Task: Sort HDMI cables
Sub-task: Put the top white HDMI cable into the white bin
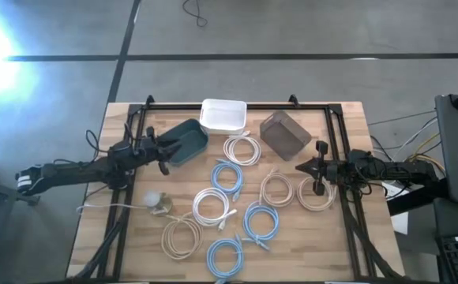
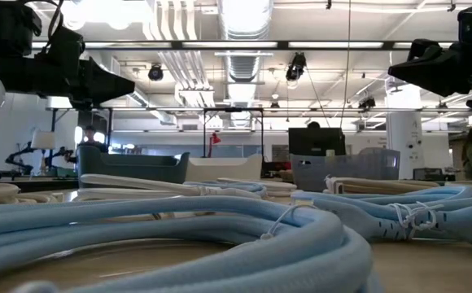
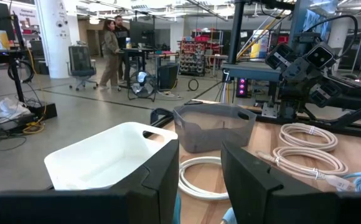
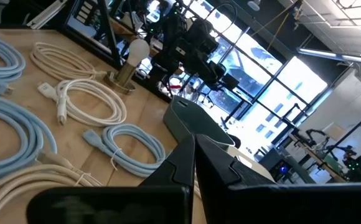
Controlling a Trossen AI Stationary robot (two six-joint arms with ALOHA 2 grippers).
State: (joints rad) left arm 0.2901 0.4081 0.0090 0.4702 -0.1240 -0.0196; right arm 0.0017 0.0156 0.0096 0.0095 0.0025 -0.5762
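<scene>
Several small cable coils lie flat on the wooden table: white ones (image 1: 242, 150) (image 1: 213, 207), light blue ones (image 1: 227, 175) (image 1: 260, 221) (image 1: 226, 256), and beige ones (image 1: 182, 237) (image 1: 276, 189) (image 1: 316, 193). My left gripper (image 1: 170, 147) hovers open at the teal bin's (image 1: 185, 142) near-left edge, holding nothing; its wrist view shows the fingers (image 3: 199, 186) apart. My right gripper (image 1: 302, 167) is shut and empty, raised above the table between the beige coils and the grey bin (image 1: 284, 132); its fingers (image 4: 193, 155) meet in the wrist view.
Three bins stand along the far side: teal, white (image 1: 223, 116) and grey. A round white bulb-like object (image 1: 156, 203) with a thin loose cord lies left of the coils. A black frame (image 1: 237, 105) borders the table. People stand far off in the room (image 3: 113, 50).
</scene>
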